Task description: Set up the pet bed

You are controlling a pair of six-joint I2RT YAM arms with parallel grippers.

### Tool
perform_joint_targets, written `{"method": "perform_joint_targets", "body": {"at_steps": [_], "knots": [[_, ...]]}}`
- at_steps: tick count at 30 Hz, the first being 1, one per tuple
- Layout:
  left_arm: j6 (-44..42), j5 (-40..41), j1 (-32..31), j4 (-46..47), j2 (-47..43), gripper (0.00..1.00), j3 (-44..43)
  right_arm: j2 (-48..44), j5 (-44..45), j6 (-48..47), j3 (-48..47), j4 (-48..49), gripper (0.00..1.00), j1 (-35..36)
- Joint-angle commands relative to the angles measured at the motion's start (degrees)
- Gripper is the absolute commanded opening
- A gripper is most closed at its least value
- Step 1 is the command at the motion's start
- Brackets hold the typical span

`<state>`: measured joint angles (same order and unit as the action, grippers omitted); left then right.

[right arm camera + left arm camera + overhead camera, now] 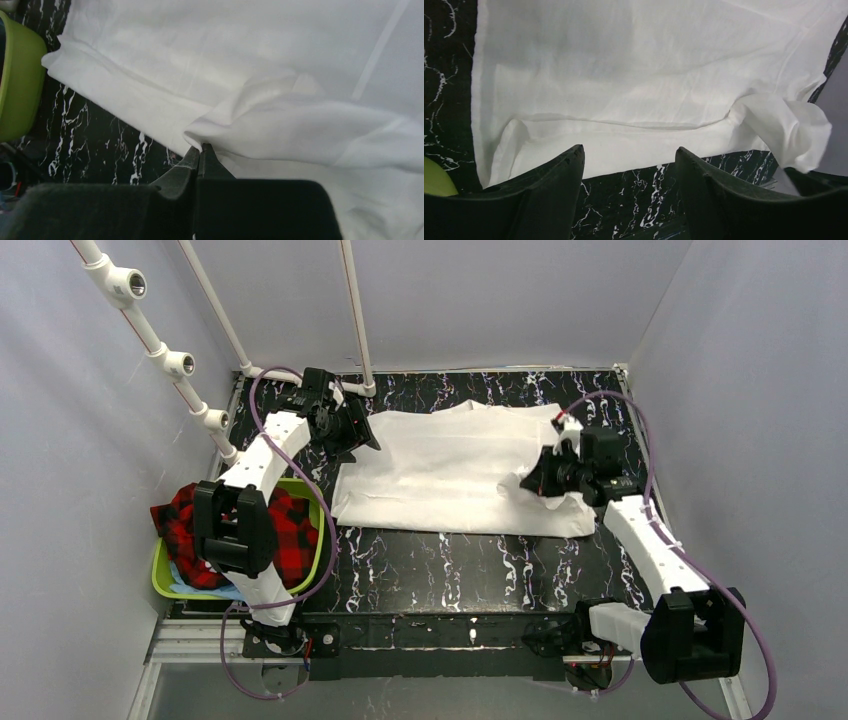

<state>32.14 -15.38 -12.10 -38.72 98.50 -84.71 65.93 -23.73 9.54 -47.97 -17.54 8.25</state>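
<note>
- Container: a lime-green plastic basin (163,575) sits on the base side of the left pincer (362,437), under that arm's elbow. It holds a red-and-black checked fabric (297,532) that spills over the rim, with a pale blue cloth (198,587) beneath it at the near side.
- Task object: a white rectangular fabric sheet (450,465) lies spread on the black white-veined marbled tabletop (450,575) between the two pincers.
- Edges: one sheet edge runs just ahead of the left pincer's fingertips, and a small fold shows near the corner. At the right pincer (538,486) the sheet's end is bunched and lifted into a crumpled peak.
- Open room: bare tabletop extends from the sheet's near edge back to both arm bases. White plastic pipes (165,355) stand beside and behind the left pincer.
- Left arm: it reaches far forward with the wrist turned toward the sheet. Its jaws stand apart with nothing between them.
- Right arm: the forearm angles forward and inward. The jaws are closed, pinching a fold of the sheet at their tips.
</note>
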Motion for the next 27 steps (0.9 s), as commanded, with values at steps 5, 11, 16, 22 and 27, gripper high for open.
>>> {"method": "perform_joint_targets", "body": {"at_steps": [5,11,16,22,27], "knots": [[4.1,-5.8,0.0,5.0,0.2,0.67,3.6,-4.7,9.7,16.2,4.6,-17.1,0.68,-0.1],[3.6,-5.0,0.0,5.2,0.2,0.67,3.9,1.8,26.6,19.5,-9.4,-26.1,0.93,-1.5],[4.0,-4.6,0.0,5.2,-0.1,0.67,4.1,7.7,41.0,21.4,-13.3,-25.4,0.92,-3.3],[3.5,-4.1,0.0,4.4,-0.3,0.67,3.8,16.9,42.4,21.5,-17.0,-27.2,0.84,-5.4],[3.4,-4.0,0.0,3.9,0.0,0.67,3.6,19.3,37.2,19.3,-12.0,-19.6,0.75,-6.4]]}}
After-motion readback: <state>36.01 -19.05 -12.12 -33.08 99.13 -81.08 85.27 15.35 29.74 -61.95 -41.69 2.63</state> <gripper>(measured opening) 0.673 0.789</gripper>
